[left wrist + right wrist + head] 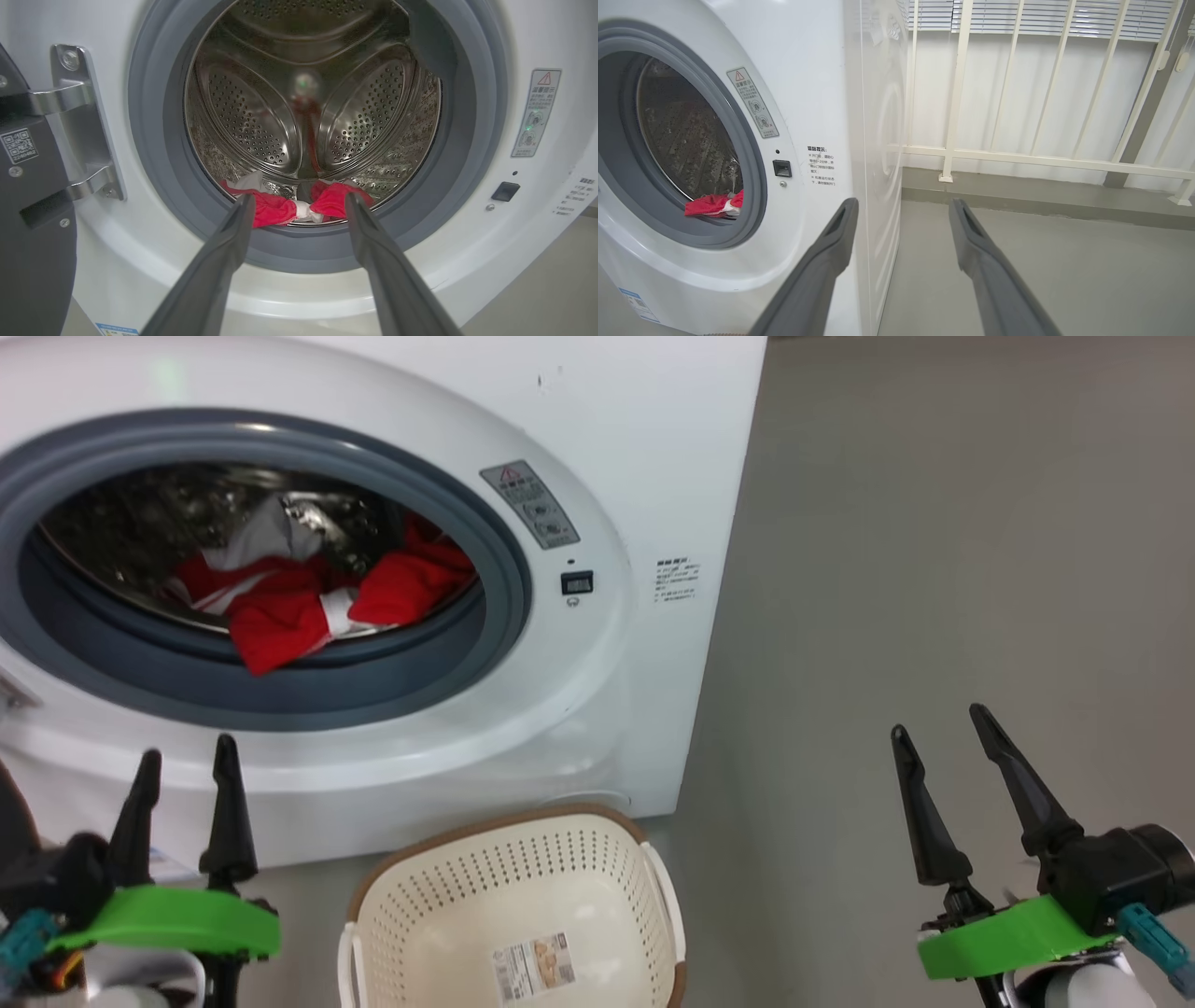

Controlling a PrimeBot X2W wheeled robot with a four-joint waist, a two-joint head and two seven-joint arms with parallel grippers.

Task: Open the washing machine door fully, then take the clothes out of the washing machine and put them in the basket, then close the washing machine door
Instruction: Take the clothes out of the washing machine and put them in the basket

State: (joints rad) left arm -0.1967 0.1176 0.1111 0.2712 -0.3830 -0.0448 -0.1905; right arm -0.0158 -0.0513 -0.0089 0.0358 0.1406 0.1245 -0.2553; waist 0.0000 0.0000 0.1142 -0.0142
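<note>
7 o'clock: left claw (187, 751), jaws spread, released; 4 o'clock: right claw (938, 721), likewise released. 6 o'clock: basket (504, 821) on grey floor (934, 523), just before washing machine (653, 429). 9 o'clock in left wrist view: washing machine door (32, 280), swung open. 10 o'clock: red-and-white clothes (308, 597) heaped at drum (308, 93) front lip

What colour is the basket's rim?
Brown rim on the cream basket; clearest in the head view.
</note>
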